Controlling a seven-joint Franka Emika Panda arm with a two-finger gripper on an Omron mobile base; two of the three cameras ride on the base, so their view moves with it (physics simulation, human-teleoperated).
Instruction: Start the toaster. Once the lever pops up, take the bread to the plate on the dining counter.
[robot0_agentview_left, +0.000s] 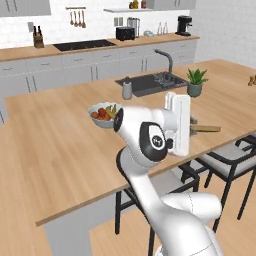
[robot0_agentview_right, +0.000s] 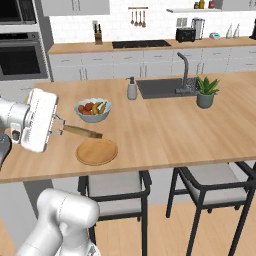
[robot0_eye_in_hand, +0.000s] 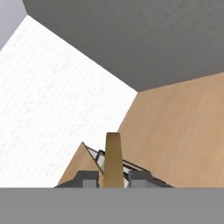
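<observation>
a: bread (robot0_agentview_right: 82, 132), a thin tan slice seen edge-on, sticks out level from the gripper (robot0_agentview_right: 61, 126), whose two fingers are pinched on its near end. in the right base view it hangs above the dining counter (robot0_agentview_right: 165, 130), just over the far edge of the plate (robot0_agentview_right: 97, 151).

b: what is hidden or hard to read?

a: in the left base view the arm's white elbow and hand block cover the gripper and most of the plate; only the far end of the bread (robot0_agentview_left: 205, 128) pokes out to the right of the hand. the fruit bowl (robot0_agentview_left: 101, 116) is partly covered by the arm there too. in the hand view the bread (robot0_eye_in_hand: 113, 159) rises as a narrow brown strip between the dark fingertips (robot0_eye_in_hand: 87, 178), and the plate is out of frame. whether the slice touches the plate i cannot tell.

b: and further right?

a: the sink (robot0_agentview_right: 165, 87) is set into the counter, with a soap bottle (robot0_agentview_right: 132, 89) beside it and a potted plant (robot0_agentview_right: 206, 92) to its right. the toaster (robot0_agentview_right: 185, 34) is small and far off on the back worktop; its lever is too small to make out.

b: the arm's pose?

a: it rises from the base, bends at the elbow, and holds the hand level, pointing sideways across the counter.
</observation>
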